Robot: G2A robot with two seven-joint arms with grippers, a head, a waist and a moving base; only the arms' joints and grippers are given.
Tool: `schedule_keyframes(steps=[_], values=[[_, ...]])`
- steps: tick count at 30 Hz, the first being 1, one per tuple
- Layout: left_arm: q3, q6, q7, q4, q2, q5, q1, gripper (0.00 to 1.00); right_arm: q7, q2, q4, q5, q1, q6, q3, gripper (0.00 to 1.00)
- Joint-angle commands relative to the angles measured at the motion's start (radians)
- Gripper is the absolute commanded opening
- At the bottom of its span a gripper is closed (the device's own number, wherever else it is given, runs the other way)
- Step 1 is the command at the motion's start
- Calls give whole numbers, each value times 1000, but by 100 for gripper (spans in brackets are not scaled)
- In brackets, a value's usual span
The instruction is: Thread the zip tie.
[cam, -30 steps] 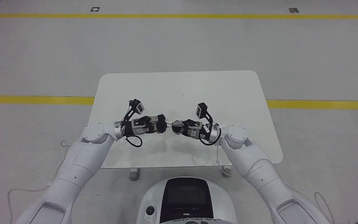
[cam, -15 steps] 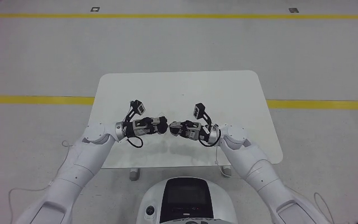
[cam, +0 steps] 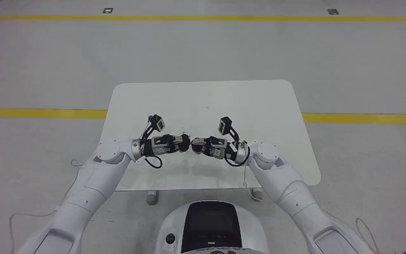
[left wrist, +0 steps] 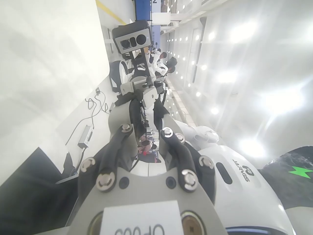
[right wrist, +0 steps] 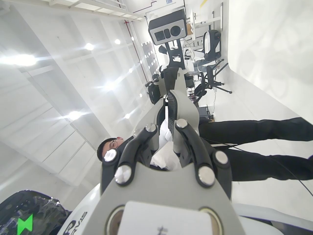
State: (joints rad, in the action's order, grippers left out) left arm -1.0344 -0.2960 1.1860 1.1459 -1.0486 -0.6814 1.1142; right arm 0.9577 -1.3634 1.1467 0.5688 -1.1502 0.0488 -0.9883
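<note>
Zip tie (cam: 191,143) between left claw (cam: 184,142) and right claw (cam: 197,145), closer now

Cropped, upside-down label (left wrist: 139,221) on left gripper (left wrist: 144,102) base; single large letter on distant blue sign (left wrist: 155,0).

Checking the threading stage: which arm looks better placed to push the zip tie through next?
Right, tentatively: the grey-fingered right tool looks pinched shut and points straight at the left tool, their tips meeting above the white rectangular table.
</note>
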Motion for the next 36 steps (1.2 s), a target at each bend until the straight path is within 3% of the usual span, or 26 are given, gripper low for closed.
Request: schedule_keyframes(steps=[1, 9, 14, 19, 20, 21, 22, 36], values=[[2, 2, 2, 0, 0, 1, -1, 13, -1, 0, 1, 0, 0, 0, 1, 0], [9, 5, 6, -7, 0, -1, -6, 10, -1, 1, 1, 3, 3, -2, 6, 0], [12, 6, 7, -13, 0, -1, -11, 0, -1, 1, -1, 2, 6, -4, 8, 0], [15, 5, 9, -21, -1, -2, -16, 0, 3, 1, -3, 3, 9, -5, 10, 0], [16, 4, 10, -23, -1, -3, -17, 0, -2, 1, -4, 5, 9, -5, 9, 24], [16, 4, 11, -24, -1, -4, -18, 0, -8, 1, -4, 10, 9, -3, 6, 58], [16, 3, 12, -25, -1, -4, -19, 0, -13, 2, -3, 15, 8, 0, 2, 100], [13, -17, 34, -27, 3, -14, -17, 0, -18, 19, 36, 45, -32, 10, -54, 100]])
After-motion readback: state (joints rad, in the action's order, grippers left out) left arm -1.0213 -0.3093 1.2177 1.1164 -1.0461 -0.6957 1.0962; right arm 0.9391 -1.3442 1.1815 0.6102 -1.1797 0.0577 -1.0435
